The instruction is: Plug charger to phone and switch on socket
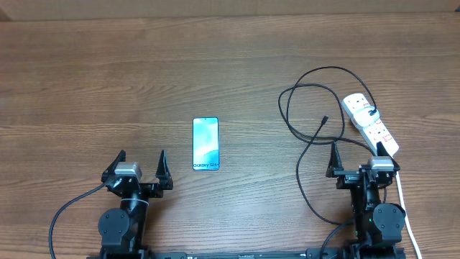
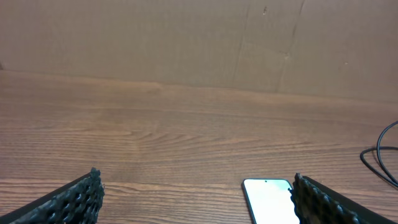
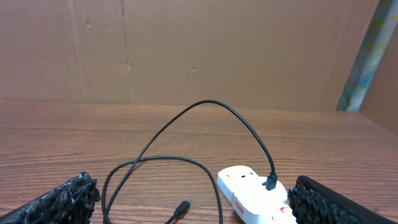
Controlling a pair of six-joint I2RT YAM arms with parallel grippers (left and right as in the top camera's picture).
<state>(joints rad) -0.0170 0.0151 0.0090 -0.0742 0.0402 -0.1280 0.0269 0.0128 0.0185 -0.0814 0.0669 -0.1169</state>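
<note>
The phone (image 1: 205, 144) lies flat at the table's middle, screen up, "Galaxy S24" text at its near end; its far end shows in the left wrist view (image 2: 268, 199). The white socket strip (image 1: 370, 124) lies at the right, with the black charger cable (image 1: 305, 108) plugged into it and looping left. The cable's connector tip (image 1: 325, 120) lies loose on the wood, also in the right wrist view (image 3: 181, 207). My left gripper (image 1: 141, 165) is open and empty, left of the phone's near end. My right gripper (image 1: 356, 156) is open and empty, just short of the socket strip (image 3: 255, 196).
The socket's white cord (image 1: 404, 205) runs down the right side past my right arm. A brown cardboard wall (image 2: 199, 43) stands at the table's far edge. The cable loop (image 3: 155, 163) lies ahead of my right fingers.
</note>
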